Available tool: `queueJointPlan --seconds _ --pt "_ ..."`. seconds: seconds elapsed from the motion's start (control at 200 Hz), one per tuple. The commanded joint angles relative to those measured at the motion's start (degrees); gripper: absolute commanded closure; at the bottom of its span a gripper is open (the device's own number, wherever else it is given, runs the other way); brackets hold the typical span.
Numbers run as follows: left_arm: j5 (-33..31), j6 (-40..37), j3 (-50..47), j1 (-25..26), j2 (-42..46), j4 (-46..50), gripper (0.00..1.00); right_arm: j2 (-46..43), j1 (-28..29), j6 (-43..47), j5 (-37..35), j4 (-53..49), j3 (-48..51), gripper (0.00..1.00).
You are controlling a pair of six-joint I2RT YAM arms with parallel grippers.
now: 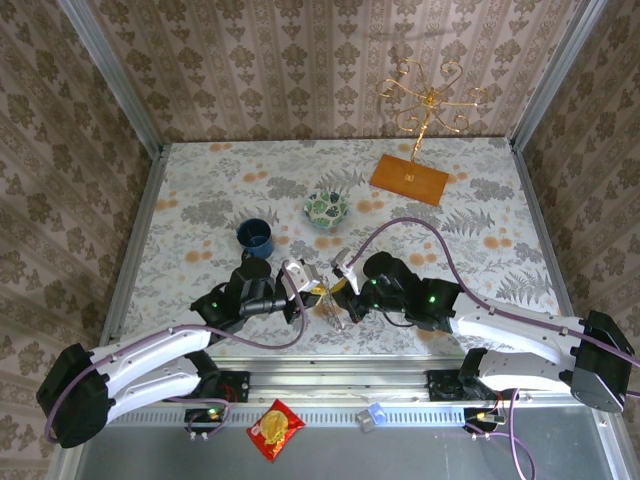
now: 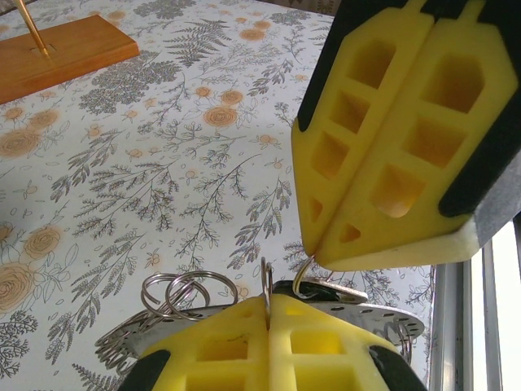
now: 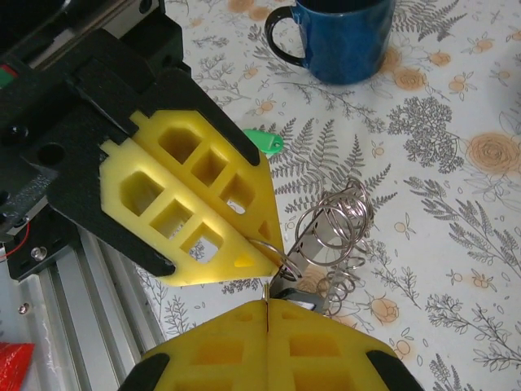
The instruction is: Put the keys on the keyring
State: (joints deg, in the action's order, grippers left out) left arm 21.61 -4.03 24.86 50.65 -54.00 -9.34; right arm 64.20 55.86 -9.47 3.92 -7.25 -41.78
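Tabletop (image 1: pixel 480 230): both arms meet near-centre, just near of the mug (image 3: pixel 346 37).

Left claw (image 3: pixel 259 248): closed, with a thin wire loop coming out of its tip. Right claw (image 2: pixel 320 247): closed, also nipping a wire loop at its tip. The tips are almost touching. I can't tell if it's the same loop.

Keyring (image 2: pixel 391 319): flat grey plate right under the two tips, with a bunch of wire loops (image 3: pixel 335 218) on its far side. It's lifted off the tabletop.

Green key (image 3: pixel 264 142): loose on the tabletop behind the left claw, between it and the mug, so it isn't on the ring. There's a dark bit at the pinch point, which looks like the black key.

Step, my read: they're working a loop at the ring, holding or spreading it so a key can go on. The black key looks threaded already, so it's partway.

Next move needs:
- one claw holding the loop steady
- the other letting go to fetch the green key by its head
- the key's hole lined up with the loop's open end

Risk: thin wire and a small key, so either could easily slip or twist out of the pads.
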Motion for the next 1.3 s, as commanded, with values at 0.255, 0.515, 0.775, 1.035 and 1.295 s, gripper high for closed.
queueJointPlan --seconds 0.255,0.515,0.775,1.035,1.295 --pt "0.72 0.74 2.12 0.30 0.69 -0.86 1.00 0.81 -0.05 1.33 0.12 2.94 -2.47 1.00" --pt "0.81 0.69 2.19 0.36 0.71 -0.82 1.00 1.87 -0.04 2.26 -2.70 2.13 -3.38 1.00" --pt "0.98 0.62 2.21 0.29 0.72 -0.85 1.00 2.70 0.26 4.65 -4.74 0.55 -4.27 1.00" --pt "1.23 0.54 2.31 0.30 0.65 -1.10 1.00 2.93 0.48 6.49 -6.63 -1.08 -4.53 1.00" --pt "1.90 0.44 2.47 0.27 0.38 -1.20 1.00 3.21 0.61 7.01 -6.56 -0.72 -5.14 1.00"
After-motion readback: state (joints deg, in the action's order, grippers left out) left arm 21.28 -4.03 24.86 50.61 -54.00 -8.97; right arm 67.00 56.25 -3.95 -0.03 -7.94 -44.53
